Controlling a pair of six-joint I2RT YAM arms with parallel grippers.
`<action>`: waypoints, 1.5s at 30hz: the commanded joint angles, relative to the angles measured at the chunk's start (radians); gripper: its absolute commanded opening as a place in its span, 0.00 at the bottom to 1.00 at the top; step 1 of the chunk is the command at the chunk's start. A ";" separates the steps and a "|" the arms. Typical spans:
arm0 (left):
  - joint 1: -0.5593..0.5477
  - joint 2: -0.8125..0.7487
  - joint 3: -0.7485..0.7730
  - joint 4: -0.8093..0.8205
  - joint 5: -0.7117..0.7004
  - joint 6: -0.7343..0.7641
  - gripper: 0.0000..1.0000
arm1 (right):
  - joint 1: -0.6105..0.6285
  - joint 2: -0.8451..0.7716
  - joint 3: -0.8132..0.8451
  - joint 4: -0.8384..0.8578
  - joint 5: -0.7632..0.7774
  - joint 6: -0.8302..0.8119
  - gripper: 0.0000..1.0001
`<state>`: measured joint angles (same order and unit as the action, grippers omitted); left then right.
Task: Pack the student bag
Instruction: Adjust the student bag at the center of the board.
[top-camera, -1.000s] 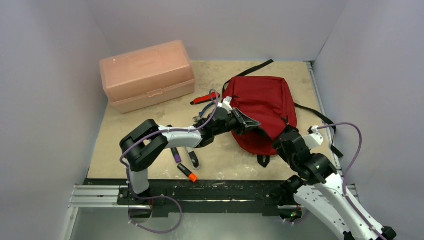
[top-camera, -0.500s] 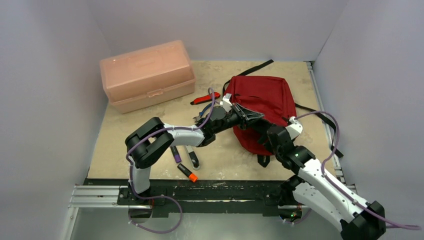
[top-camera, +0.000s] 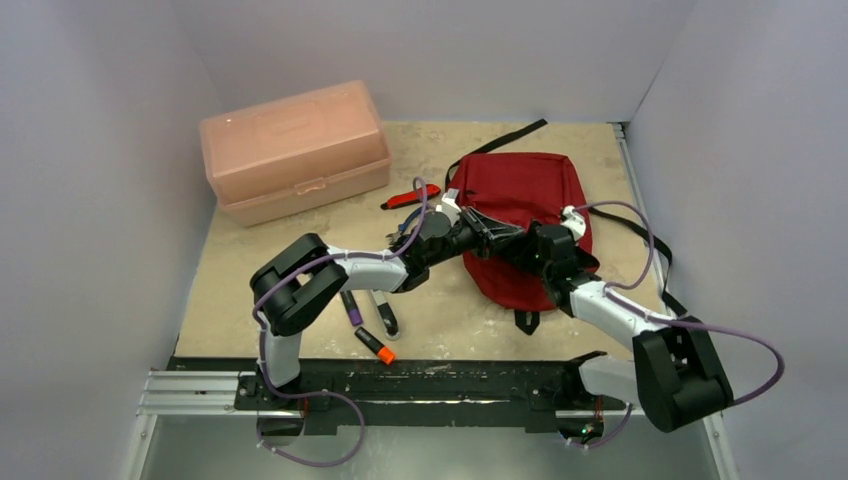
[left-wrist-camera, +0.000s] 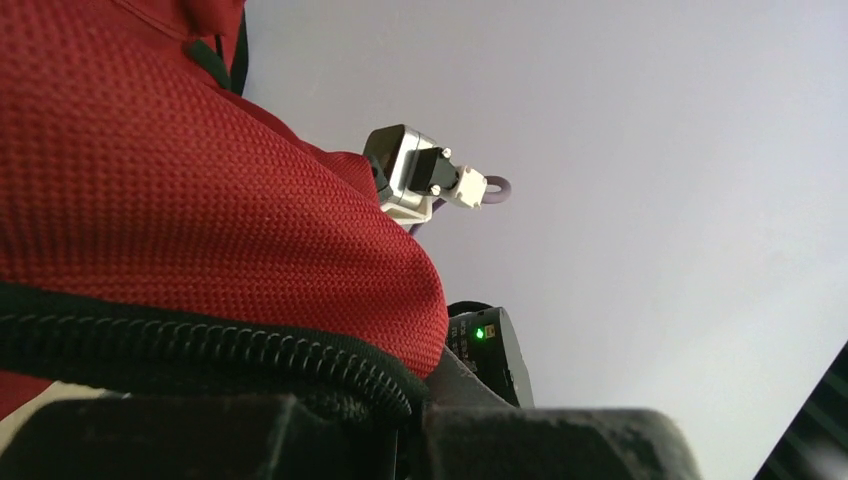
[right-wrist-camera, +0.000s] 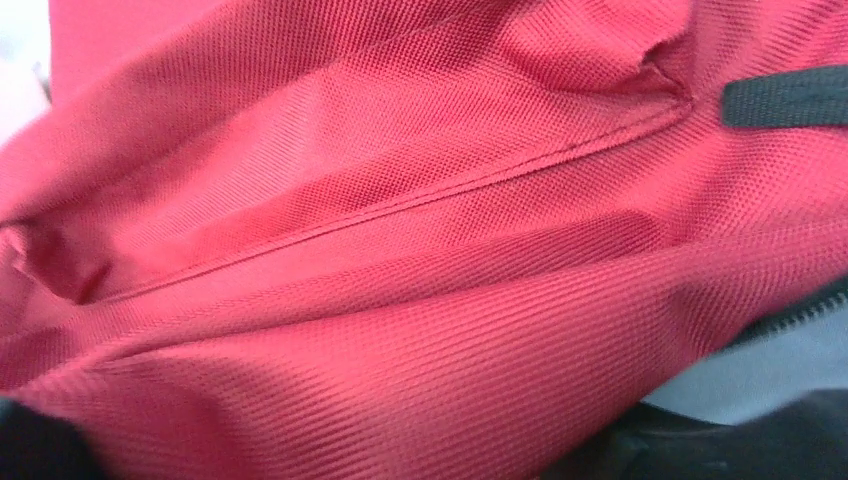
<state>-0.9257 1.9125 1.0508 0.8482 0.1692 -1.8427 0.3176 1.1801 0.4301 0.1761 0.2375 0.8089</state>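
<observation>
Right claw (top-camera: 528, 250) now at student bag (top-camera: 527, 188)

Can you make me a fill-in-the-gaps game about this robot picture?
1. The student bag is dark ___.
2. The box with the closed lid is pale ___.
3. The left hand pinches the bag's black ___ edge.
4. Seen from above, the box stands to the ___ of the bag.
Missing words: red, pink, zipper, left.

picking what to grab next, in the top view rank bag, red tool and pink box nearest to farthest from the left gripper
1. bag, pinched by the left gripper
2. red tool, back left of it
3. pink box, back left corner
</observation>
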 joint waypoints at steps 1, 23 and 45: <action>-0.010 -0.032 0.017 0.137 0.083 -0.036 0.00 | -0.024 0.045 0.052 -0.064 -0.111 -0.066 0.83; -0.003 0.005 0.059 -0.028 0.246 0.054 0.26 | -0.031 -0.174 0.118 -0.817 -0.633 -0.065 0.78; -0.057 -0.386 -0.135 -0.833 0.169 0.383 0.53 | -0.032 -0.406 0.173 -0.908 -0.476 -0.066 0.02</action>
<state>-0.9768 1.4322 0.9337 -0.0696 0.2996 -1.3262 0.2813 0.8211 0.5549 -0.6830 -0.2958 0.7437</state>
